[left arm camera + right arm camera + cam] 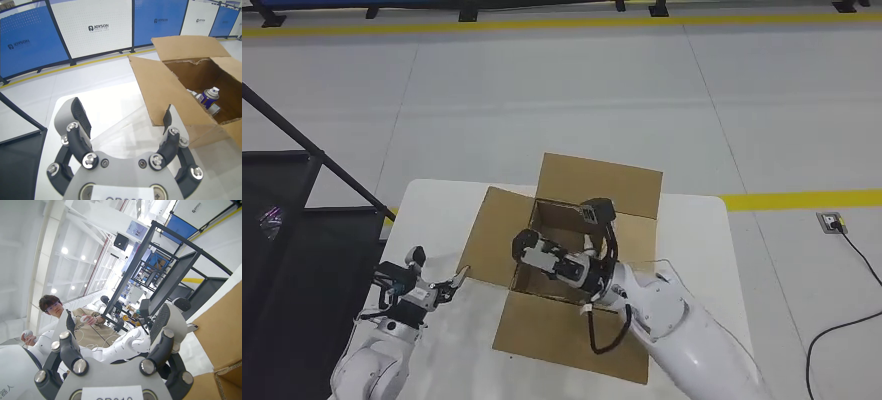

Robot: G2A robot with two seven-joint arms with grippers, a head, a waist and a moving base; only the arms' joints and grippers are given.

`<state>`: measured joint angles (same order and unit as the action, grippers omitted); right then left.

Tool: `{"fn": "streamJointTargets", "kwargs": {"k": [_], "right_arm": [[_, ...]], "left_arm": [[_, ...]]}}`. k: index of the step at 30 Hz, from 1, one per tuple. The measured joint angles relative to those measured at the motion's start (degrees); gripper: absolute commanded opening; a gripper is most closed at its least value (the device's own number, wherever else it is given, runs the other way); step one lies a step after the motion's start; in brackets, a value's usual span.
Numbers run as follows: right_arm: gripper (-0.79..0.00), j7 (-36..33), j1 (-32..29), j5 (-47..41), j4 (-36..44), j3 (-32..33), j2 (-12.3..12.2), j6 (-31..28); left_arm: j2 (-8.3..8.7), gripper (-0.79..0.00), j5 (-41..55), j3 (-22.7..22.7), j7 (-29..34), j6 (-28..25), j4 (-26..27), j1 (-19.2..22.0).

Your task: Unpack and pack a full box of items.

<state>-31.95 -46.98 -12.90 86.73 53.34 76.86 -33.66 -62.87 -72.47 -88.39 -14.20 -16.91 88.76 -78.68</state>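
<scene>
The cardboard box (597,180) is sitting in the middle of the white table (692,230) with all its flaps folded out. A blue spray can (209,98) is leaning tilted inside it. The right gripper (115,309) is hovering over the opening near the left wall, fingers spread and gripping nothing. The left gripper (122,106) is hanging just beside the left flap, spread wide and empty too.

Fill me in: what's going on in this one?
An open cardboard box stands on a white table. The right pincer is open and empty over the box opening. The left pincer is open and empty beside the box, over the table. A blue spray can is inside the box.
</scene>
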Motion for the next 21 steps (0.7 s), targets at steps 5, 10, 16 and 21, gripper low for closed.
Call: {"fn": "streamJointTargets", "kwargs": {"k": [5,10,16,21], "right_arm": [[0.000,-0.7,-11.2,5.4,12.2,7.5,-2.4,-1.7],[0.000,0.6,-18.5,9.3,18.3,12.0,-3.4,-1.6],[0.000,0.6,-17.9,9.1,18.0,11.8,-3.3,-1.6],[0.000,0.6,-18.8,8.0,18.7,12.3,-3.5,-2.8]], "left_arm": [[0.02,0.000,-0.5,0.2,1.1,-1.6,-3.0,1.1],[0.17,0.000,-2.2,0.3,1.5,-3.2,-4.2,1.5],[0.43,0.000,-3.5,-1.1,0.7,-3.9,-2.4,0.8],[0.82,0.000,-3.6,-4.8,-0.5,-3.3,4.9,-1.8]]}}
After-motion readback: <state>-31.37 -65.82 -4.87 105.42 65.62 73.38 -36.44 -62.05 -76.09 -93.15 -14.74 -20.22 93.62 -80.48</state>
